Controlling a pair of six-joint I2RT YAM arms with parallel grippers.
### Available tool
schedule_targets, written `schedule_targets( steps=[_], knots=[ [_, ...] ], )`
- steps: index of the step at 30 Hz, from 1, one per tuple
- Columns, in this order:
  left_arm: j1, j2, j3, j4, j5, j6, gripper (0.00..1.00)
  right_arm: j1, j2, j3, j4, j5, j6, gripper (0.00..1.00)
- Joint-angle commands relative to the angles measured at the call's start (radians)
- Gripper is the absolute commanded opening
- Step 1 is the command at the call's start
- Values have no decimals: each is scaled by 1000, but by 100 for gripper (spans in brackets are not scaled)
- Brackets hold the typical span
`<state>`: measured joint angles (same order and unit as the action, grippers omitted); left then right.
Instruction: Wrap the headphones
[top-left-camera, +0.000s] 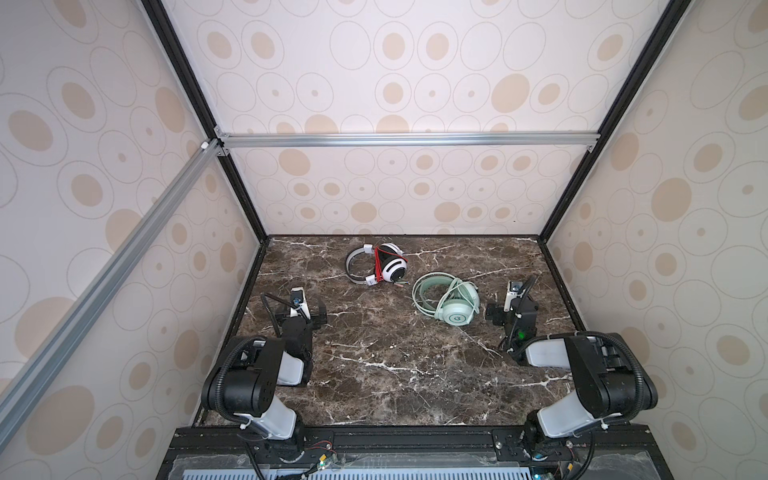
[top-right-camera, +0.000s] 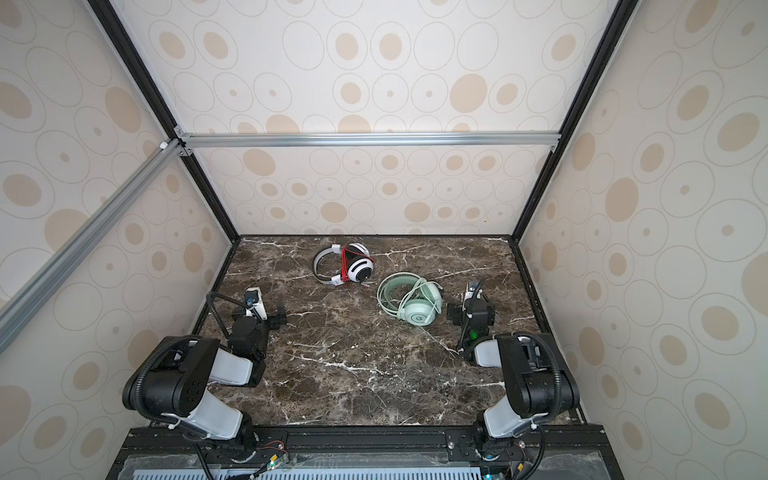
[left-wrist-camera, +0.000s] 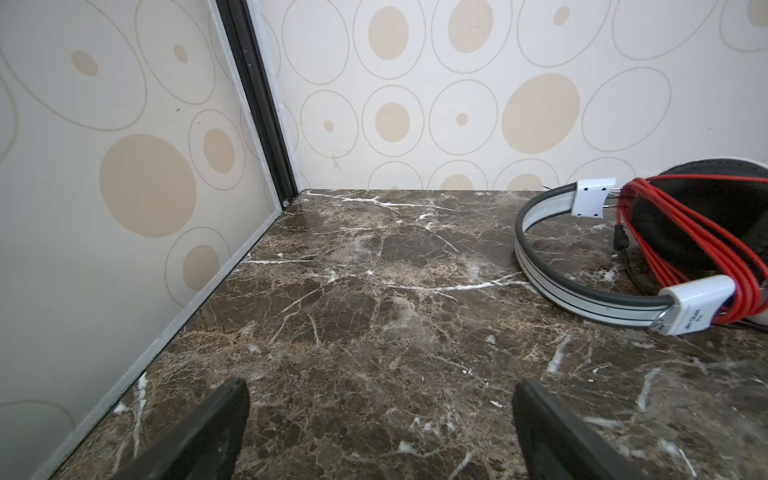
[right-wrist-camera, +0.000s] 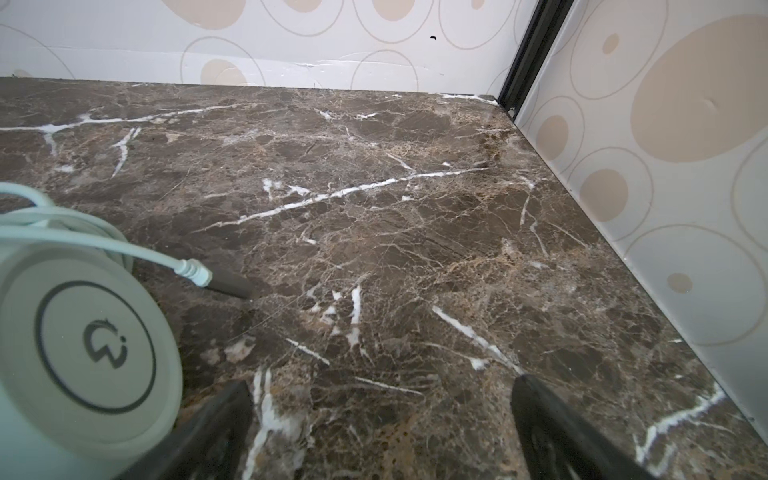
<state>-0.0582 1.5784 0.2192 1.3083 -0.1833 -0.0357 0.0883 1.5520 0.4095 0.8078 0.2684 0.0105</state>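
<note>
Left gripper (left-wrist-camera: 380, 395) and right gripper (right-wrist-camera: 382, 386) sit low by the worktop's (top-left-camera: 374, 374) left and right edges, jaws wide, nothing held. Green headset (top-left-camera: 457, 318) lies just beside the right gripper, right of centre. Its green cord (top-left-camera: 446, 291) is looped over it, but the plug (right-wrist-camera: 195, 272) is loose on the marble. Judgement: pinch close to the plug and tuck gently, so the loops stay put. White headset (top-left-camera: 390, 268) lies near the back edge, red cord (top-left-camera: 377, 266) already wound.
</note>
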Motion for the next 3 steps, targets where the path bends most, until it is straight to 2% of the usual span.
schedule_targets(
  steps=[1, 3],
  knots=[
    [7, 0, 6, 45, 15, 24, 98, -4, -17, -12, 31, -8, -4, 100],
    [7, 0, 2, 52, 14, 24, 98, 31, -31, -130, 226, -6, -50, 100]
  ],
)
